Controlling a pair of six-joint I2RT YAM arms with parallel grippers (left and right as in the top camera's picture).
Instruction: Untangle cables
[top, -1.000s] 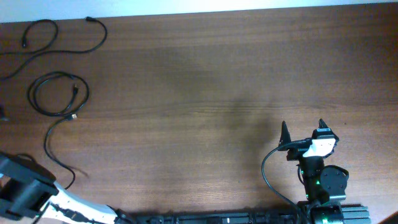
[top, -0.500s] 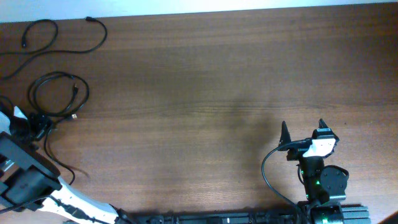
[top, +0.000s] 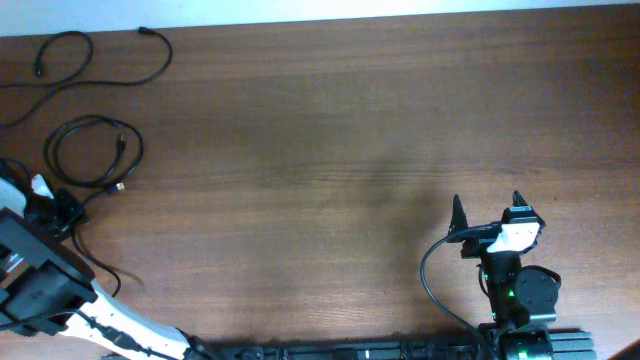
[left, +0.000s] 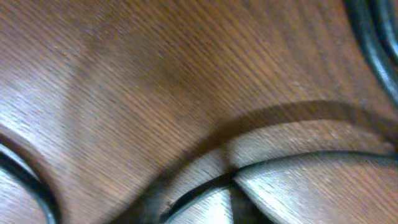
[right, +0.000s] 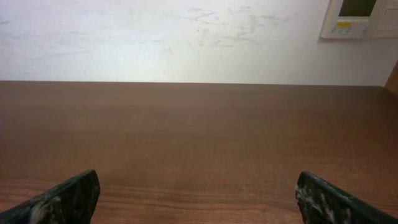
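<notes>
Looping just beside left claw (top: 68, 207), cables (top: 92, 120); its opening hidden; right claw (top: 488, 200) wide, empty.

cables (top: 92, 119) | thin, black | one coiled, one snaking | far left

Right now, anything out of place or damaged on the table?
Nothing damaged or spilled. The thin black cables lie looped at the far-left end of the brown wooden table, some running out of frame.
</notes>
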